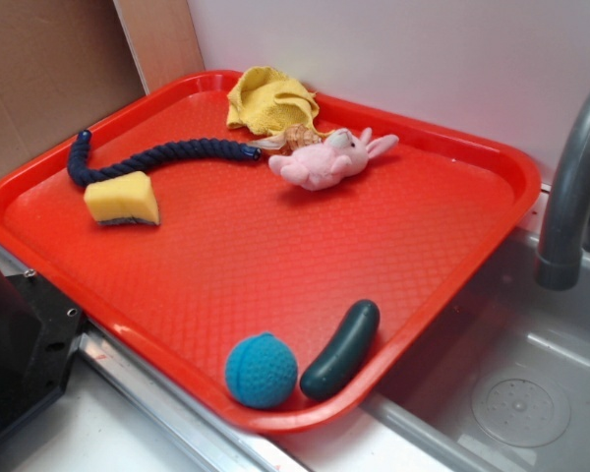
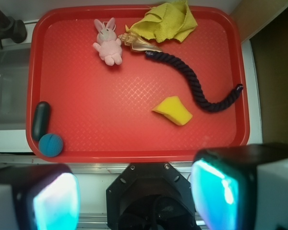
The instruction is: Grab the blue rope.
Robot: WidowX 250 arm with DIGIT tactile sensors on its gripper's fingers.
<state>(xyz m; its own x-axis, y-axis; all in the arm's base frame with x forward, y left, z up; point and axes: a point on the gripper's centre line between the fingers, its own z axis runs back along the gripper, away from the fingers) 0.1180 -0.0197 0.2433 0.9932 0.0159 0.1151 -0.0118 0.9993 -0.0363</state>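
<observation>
Exterior view: a red tray [image 1: 423,285] sits beside a grey sink [image 1: 531,393], with a faucet [image 1: 570,197] rising at the sink's edge. The rope [image 1: 157,155] lies curved in the tray's far left part, one end at the left rim, the other reaching toward a yellow cloth [image 1: 270,100] bunched in the far corner. A yellow sponge [image 1: 124,200] lies just on the near side of the rope's bend, touching it or nearly so. A pink bunny [image 1: 326,159] lies just past the rope's right end, a small shell [image 1: 293,138] between bunny and cloth. At the tray's near rim a turquoise ball [image 1: 262,370] and a dark green cucumber toy [image 1: 341,350] sit side by side (close enough to touch). The gripper is not seen here.

Wrist view: the gripper [image 2: 139,194] hangs above the counter just outside the tray's near rim, its fingers [image 2: 53,201] spread wide with nothing between them. The rope [image 2: 192,81] runs from the shell [image 2: 139,44] down to the tray's right rim, well apart from the fingers. The sponge [image 2: 174,110] lies just inside its curve.
</observation>
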